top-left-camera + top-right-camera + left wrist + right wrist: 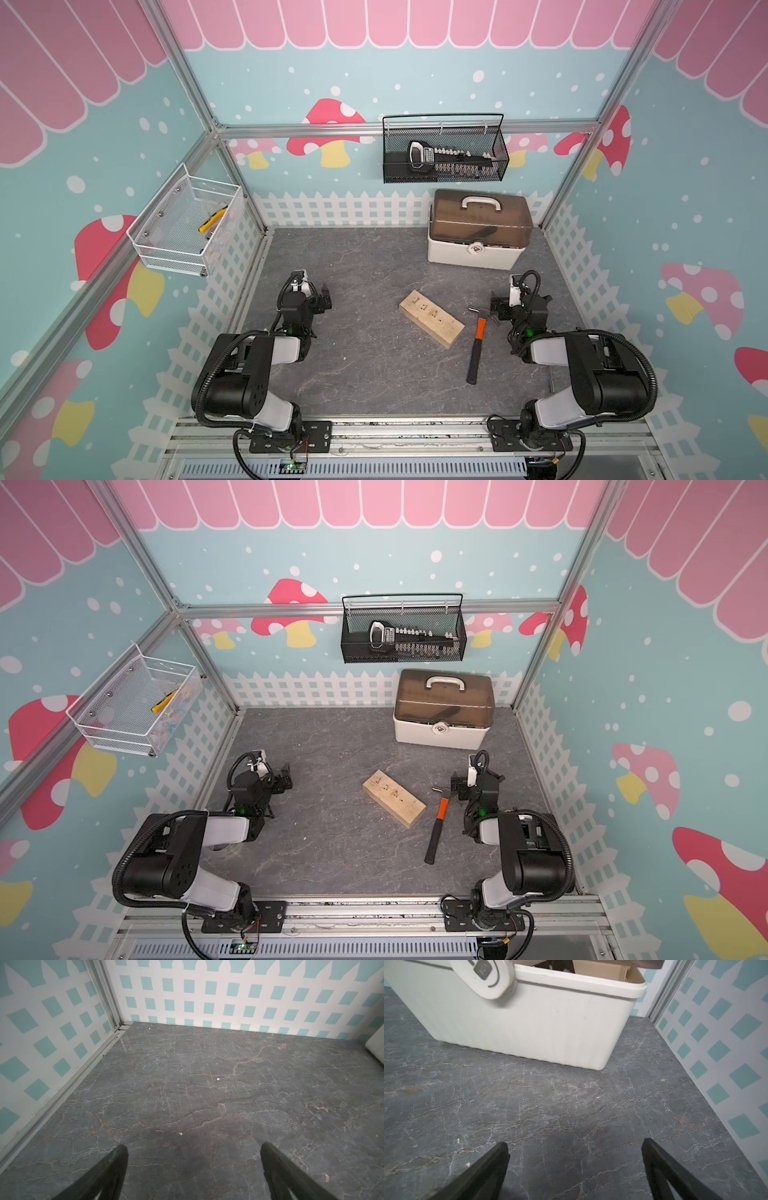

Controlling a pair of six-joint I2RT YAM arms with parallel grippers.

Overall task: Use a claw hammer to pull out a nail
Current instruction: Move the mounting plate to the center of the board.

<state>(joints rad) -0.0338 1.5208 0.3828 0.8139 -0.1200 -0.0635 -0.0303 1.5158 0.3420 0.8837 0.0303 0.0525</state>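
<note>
Nearest the lens in both top views is the front rail (395,432) that carries the two arms. Beyond it the right pincer (496,305) hangs with its jaws spread wide and empty. The left pincer (322,296) is equally wide and empty, well apart at the other side of the worktop (353,374).

The claw hammer (476,347) lies flat on the worktop, untouched. Its steel head is just beside the right pincer, on that pincer's left, and the black handle runs from there almost straight back toward the front rail. The wood block (431,318) lies slantwise just left of the hammer, near it but apart. The dark specks (424,308) on its top face are likely the nails, though too small to be sure.

The right arm is plainly the nearer one. I judge it must shift left and draw back over the handle. Bare worktop lies left of the block, and the toolbox (478,245) stands behind, well clear.

Left wrist view: two black fingers (110,1167) stand far apart over bare worktop with nothing between them, and the wall corner is ahead.

Right wrist view: the fingers (492,1167) are equally spread and hold nothing. This camera faces the toolbox's white wall (539,1022). Neither hammer nor block shows, so the hammer lies off to the side of where this pincer points.
</note>
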